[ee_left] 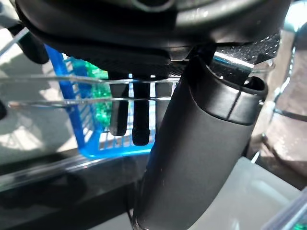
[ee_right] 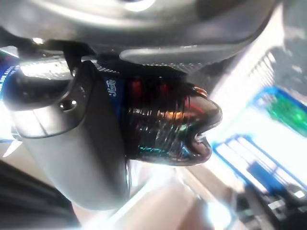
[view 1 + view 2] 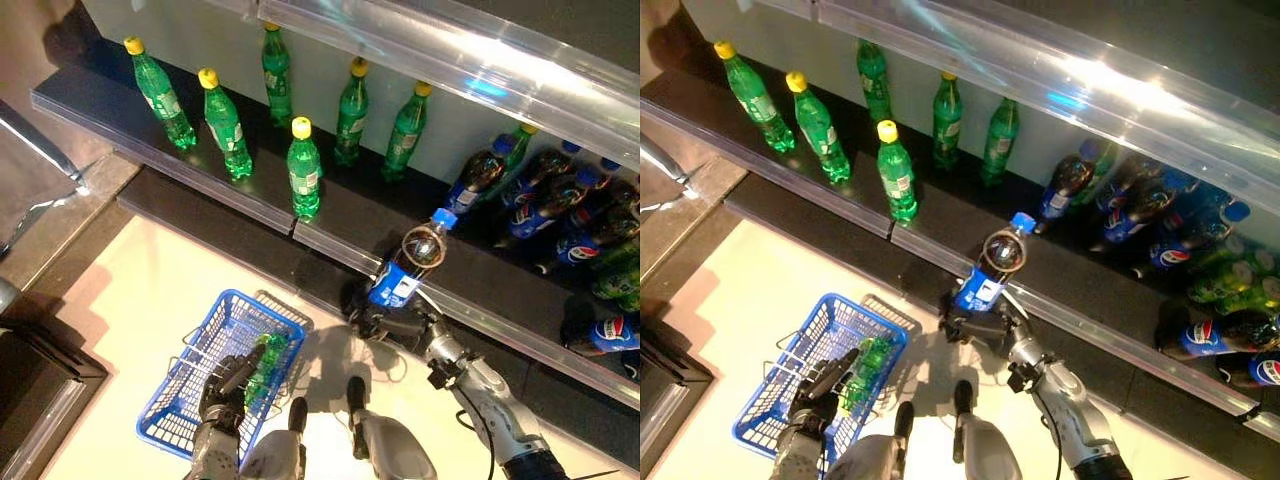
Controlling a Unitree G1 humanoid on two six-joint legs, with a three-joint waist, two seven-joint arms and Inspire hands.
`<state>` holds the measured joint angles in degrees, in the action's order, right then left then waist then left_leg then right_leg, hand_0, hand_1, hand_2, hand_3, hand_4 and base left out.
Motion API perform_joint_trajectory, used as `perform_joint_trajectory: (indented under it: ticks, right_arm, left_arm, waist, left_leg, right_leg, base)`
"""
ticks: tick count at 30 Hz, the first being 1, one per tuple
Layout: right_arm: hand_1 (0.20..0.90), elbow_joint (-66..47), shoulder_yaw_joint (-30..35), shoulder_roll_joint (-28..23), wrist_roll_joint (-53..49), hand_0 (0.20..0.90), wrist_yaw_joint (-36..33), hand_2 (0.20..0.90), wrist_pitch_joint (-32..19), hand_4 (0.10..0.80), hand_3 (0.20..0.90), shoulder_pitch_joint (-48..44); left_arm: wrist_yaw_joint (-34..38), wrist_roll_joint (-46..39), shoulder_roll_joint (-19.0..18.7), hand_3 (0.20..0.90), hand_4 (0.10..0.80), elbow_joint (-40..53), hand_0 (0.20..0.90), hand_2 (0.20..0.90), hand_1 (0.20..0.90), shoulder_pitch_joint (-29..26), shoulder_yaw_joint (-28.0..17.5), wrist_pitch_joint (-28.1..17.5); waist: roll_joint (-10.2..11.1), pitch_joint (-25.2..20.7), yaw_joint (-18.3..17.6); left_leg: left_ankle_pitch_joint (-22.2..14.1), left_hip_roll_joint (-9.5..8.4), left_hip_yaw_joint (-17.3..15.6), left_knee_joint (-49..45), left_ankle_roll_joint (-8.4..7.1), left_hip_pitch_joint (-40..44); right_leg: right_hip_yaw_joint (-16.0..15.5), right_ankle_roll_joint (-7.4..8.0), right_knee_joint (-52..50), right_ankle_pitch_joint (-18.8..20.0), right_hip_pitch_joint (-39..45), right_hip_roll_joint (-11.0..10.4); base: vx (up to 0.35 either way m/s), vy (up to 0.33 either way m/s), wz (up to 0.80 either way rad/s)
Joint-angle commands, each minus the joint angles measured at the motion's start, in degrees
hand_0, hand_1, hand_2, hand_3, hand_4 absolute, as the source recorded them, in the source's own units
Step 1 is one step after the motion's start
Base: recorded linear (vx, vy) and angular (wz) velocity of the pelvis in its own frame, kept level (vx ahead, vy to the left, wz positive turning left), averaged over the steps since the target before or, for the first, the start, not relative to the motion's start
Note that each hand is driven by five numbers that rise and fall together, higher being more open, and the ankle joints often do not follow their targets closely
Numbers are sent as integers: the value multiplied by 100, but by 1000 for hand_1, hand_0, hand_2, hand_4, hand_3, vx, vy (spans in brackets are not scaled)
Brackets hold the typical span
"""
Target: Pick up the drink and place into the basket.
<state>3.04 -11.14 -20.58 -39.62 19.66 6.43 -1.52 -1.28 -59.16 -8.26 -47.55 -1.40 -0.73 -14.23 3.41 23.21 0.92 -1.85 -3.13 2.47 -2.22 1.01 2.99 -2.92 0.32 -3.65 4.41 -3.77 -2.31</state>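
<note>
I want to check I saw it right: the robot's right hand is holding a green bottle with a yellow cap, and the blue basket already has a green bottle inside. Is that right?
Not quite. The right hand holds a dark cola bottle with a blue cap and blue label, not a green one; the left eye view shows it. The rest is right: the blue wire basket already holds a green bottle.

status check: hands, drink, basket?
Right hand shut on cola bottle, lifted in front of the shelf. Left hand holds basket by its handle; one green bottle already inside. Nothing between bottle and basket.
</note>
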Motion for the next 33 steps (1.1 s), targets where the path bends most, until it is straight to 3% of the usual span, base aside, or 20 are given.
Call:
perform_joint_trajectory:
  ticks: [1, 5, 11, 14, 16, 18, 22, 26, 28, 31, 33]
  right_arm:
    - [300, -1094, 88, -113, -807, 300, 726, 300, -393, 100, 200, -65]
    - [300, -1106, -36, -77, -586, 300, 754, 300, -316, 100, 200, -72]
    - [300, -1172, -332, -418, 320, 300, 429, 300, -276, 100, 200, -218]
    - [300, -917, -517, -533, 481, 300, -15, 300, -218, 100, 200, -380]
    - [300, -711, -607, -651, 625, 300, -393, 300, -143, 100, 200, -454]
    - [300, -385, -774, -762, 750, 300, -643, 300, -206, 100, 200, -654]
    - [300, 44, -1173, -826, 708, 300, -1034, 300, -132, 100, 200, -1284]
    - [300, 315, -1447, -777, 785, 300, -1236, 300, -88, 100, 200, -1669]
    - [300, 573, -1509, -617, 893, 300, -1306, 300, -76, 100, 200, -1777]
    - [300, 745, -1533, -494, 860, 300, -1578, 300, -83, 100, 200, -1749]
    - [300, 983, -1576, -319, 913, 300, -1722, 300, -121, 100, 200, -1715]
  left_arm:
    - [-901, 275, -878, 200, 100, 1150, 300, 300, 300, 130, -182, -1082]
    - [-1264, 260, -911, 200, 100, 1447, 300, 300, 300, 197, -255, -1035]
    - [-1625, 299, -1120, 200, 100, 2353, 300, 300, 300, 278, -153, -249]
    - [-1812, 354, -1318, 200, 100, 2975, 300, 300, 300, 110, 91, 416]
    - [-2017, 239, -1475, 200, 100, 3357, 300, 300, 300, -165, 410, 965]
    - [-2028, 68, -1535, 200, 100, 3699, 300, 300, 300, -534, 807, 1451]
    - [-1962, -49, -1611, 200, 100, 4074, 300, 300, 300, -1025, 1344, 1767]
    - [-1848, -267, -1709, 200, 100, 4500, 300, 300, 300, -1215, 1557, 2007]
    - [-1863, -234, -1718, 200, 100, 4651, 300, 300, 300, -1193, 1602, 2161]
    - [-2070, -227, -1702, 200, 100, 4762, 300, 300, 300, -1160, 1631, 2501]
    - [-2212, -247, -1684, 200, 100, 4829, 300, 300, 300, -1084, 1719, 2643]
  waist:
    - [-73, -1319, 93]
    - [-69, -1248, 223]
    - [-102, -1193, 442]
    - [-152, -1173, 530]
    - [-191, -1174, 458]
    - [-202, -1185, 439]
    - [-282, -1050, 502]
    - [-388, -863, 579]
    - [-399, -828, 655]
    - [-380, -828, 704]
    - [-401, -877, 765]
  left_leg:
    - [-289, -467, -360, -298, 273, -130]
    - [-233, -481, -253, -207, 290, -63]
    - [-138, -484, -111, -113, 332, -39]
    - [-27, -464, 137, -71, 381, -120]
    - [132, -515, 597, 110, 399, -105]
    - [239, -521, 934, 193, 333, -113]
    - [396, -390, 1106, 189, 156, -234]
    - [488, -268, 1112, -46, -50, -440]
    - [418, -282, 1070, -336, -129, -525]
    - [223, -355, 742, -871, -163, -700]
    - [248, -404, 749, -798, -129, -683]
  right_leg:
    - [60, 630, 210, 91, 87, -148]
    - [-84, 716, 152, 156, 72, -221]
    - [-270, 844, -166, 184, -31, -376]
    - [-136, 742, -298, -65, 60, -264]
    - [220, 583, -269, -215, 189, -23]
    - [330, 497, -216, -291, 253, 87]
    - [77, 359, -218, -428, 291, 178]
    - [-277, 186, -197, -532, 353, 235]
    - [-463, 151, -210, -561, 416, 185]
    - [-709, 132, -257, -586, 490, 76]
    - [-853, 136, -317, -590, 514, 56]
  base:
    - [-37, 13, 4]
    - [-19, 13, 17]
    - [0, 18, 17]
    - [47, -58, 22]
    - [127, -114, 87]
    - [62, -171, 175]
    - [-29, -166, 145]
    - [-42, -105, 119]
    - [48, -38, 55]
    - [58, -25, 65]
    - [90, 26, 80]
